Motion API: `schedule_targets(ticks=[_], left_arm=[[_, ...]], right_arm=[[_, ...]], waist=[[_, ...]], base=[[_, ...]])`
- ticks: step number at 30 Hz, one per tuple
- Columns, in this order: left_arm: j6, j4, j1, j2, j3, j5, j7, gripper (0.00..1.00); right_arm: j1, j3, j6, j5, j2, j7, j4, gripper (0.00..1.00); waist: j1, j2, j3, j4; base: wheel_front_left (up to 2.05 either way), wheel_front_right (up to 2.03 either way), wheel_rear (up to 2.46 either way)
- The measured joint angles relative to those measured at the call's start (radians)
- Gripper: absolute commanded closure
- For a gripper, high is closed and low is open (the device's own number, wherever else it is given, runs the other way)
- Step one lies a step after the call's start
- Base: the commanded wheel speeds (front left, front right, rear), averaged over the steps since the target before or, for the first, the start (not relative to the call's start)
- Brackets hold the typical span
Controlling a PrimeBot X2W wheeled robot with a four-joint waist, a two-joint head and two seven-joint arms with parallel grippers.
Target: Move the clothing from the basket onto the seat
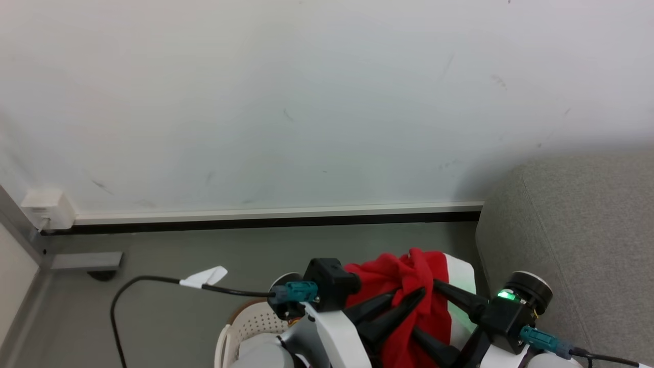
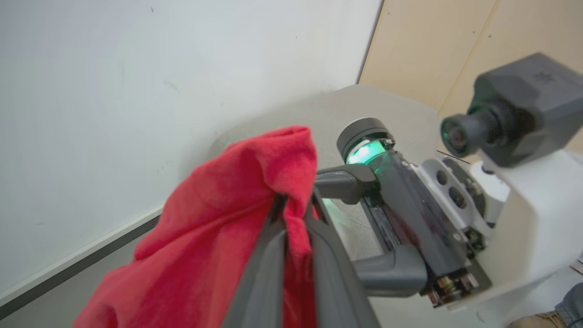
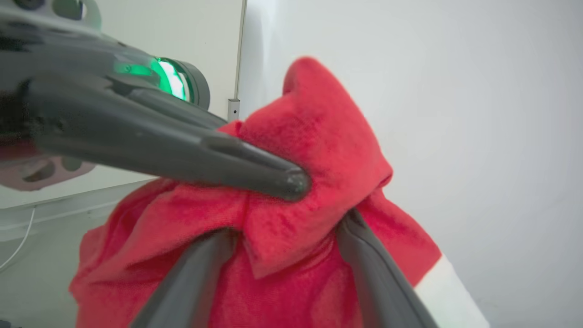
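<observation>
Head view: the left gripper [image 1: 419, 294] and the right gripper [image 1: 425, 306] meet on the red clothing [image 1: 398, 276], which is bunched and raised between them. A white panel [image 1: 462, 278] of the garment shows on its right side. The garment hangs to the right of the cream perforated basket [image 1: 253, 322] and just beside the rounded edge of the light-grey sofa [image 1: 577, 240], without lying on the seat. Its lower end runs out of the picture, so contact with the basket cannot be told. A black cable [image 1: 153, 280] with a white tag crosses the grey floor [image 1: 204, 245] below the white wall [image 1: 306, 102].

Left wrist view: the left gripper's [image 2: 295, 205] two fingers are pressed together on a fold of red fabric. The right gripper [image 2: 339, 228] faces it, one finger touching the top of the bunch and the other lower down.

Right wrist view: the right gripper's [image 3: 289, 228] fingers stand apart, with a fold of the clothing lying loosely between them. The left gripper's [image 3: 296, 182] closed tip pinches the cloth just above.
</observation>
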Motion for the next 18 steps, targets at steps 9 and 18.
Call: schedule_targets(ticks=[9, 18], left_arm=[[0.002, 0.004, -0.009, 0.008, -0.013, -0.027, -0.016, 1.0], [0.028, 0.025, -0.011, 0.015, 0.007, -0.008, -0.069, 0.0]], right_arm=[[-0.016, 0.015, 0.0, 0.026, 0.034, -0.039, 0.081, 1.0], [-0.009, -0.027, 0.0, 0.029, 0.033, -0.052, 0.117, 1.0]], waist=[[0.0, 0.0001, 0.0, 0.011], [0.0, 0.0, 0.003, 0.012]], base=[[0.0, 0.0, 0.0], [0.0, 0.0, 0.0]])
